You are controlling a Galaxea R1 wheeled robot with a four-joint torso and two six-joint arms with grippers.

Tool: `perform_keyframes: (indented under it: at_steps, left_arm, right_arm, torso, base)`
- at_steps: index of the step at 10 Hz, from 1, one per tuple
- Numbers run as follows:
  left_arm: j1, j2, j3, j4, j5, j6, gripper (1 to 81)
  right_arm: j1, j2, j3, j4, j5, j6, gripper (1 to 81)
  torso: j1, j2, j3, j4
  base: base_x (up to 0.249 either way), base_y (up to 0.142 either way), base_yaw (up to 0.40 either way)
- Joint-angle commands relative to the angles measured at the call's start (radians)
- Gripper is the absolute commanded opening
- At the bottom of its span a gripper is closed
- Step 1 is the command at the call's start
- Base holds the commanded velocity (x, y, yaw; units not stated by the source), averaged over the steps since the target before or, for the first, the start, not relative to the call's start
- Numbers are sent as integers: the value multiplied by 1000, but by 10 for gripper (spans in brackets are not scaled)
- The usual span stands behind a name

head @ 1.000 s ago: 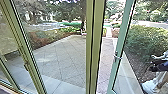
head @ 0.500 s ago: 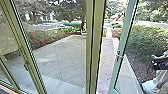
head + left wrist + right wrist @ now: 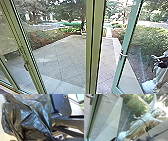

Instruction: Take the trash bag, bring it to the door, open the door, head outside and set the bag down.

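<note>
The glass door point(image 3: 128, 41), in a pale green frame with a metal handle, stands partly open at the right of the head view. My right gripper point(image 3: 160, 62) seems to be the dark shape near the right edge there, seen against a pale statue; its fingers are too blurred to read. A glass pane and a dark-edged frame point(image 3: 93, 117) are in the right wrist view. Large in the left wrist view is the black trash bag point(image 3: 31, 117), crumpled and shiny, close to the wrist and held by my left gripper, whose fingertips the plastic hides.
A thick olive frame post point(image 3: 95, 47) stands left of the doorway. Beyond the glass lies a paved yard point(image 3: 60, 60) with shrubs point(image 3: 147, 37) along its border. A winged statue point(image 3: 137, 127) stands beside the paving, near the door.
The door has swung farther open, its edge and handle moving right in the head view. The dark shape of my right gripper has shifted slightly up and right.
</note>
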Motion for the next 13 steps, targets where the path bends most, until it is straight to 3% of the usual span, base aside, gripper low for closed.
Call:
perform_keyframes:
  at_steps: [1,4,9,10,13]
  left_arm:
    - [-28,2,3,-5,62,-1,10]
    - [-28,2,3,-5,62,1,10]
    - [-28,2,3,-3,62,2,10]
    - [-28,4,3,-2,62,2,10]
    - [-29,2,3,1,61,2,10]
  right_arm:
    - [106,-23,-38,112,-71,3,811]
    - [15,-5,-19,425,-98,1,811]
    - [-96,0,133,908,-258,-26,811]
    - [-158,1,196,975,-261,-61,811]
    - [-371,26,289,980,-203,-130,811]
  torso:
    - [0,0,0,0]
    - [0,0,0,0]
    - [0,0,0,-1]
    - [0,0,0,-1]
    - [0,0,0,-1]
  base:
    - [0,0,0]
    - [0,0,0]
    - [0,0,0]
    - [0,0,0]
    - [0,0,0]
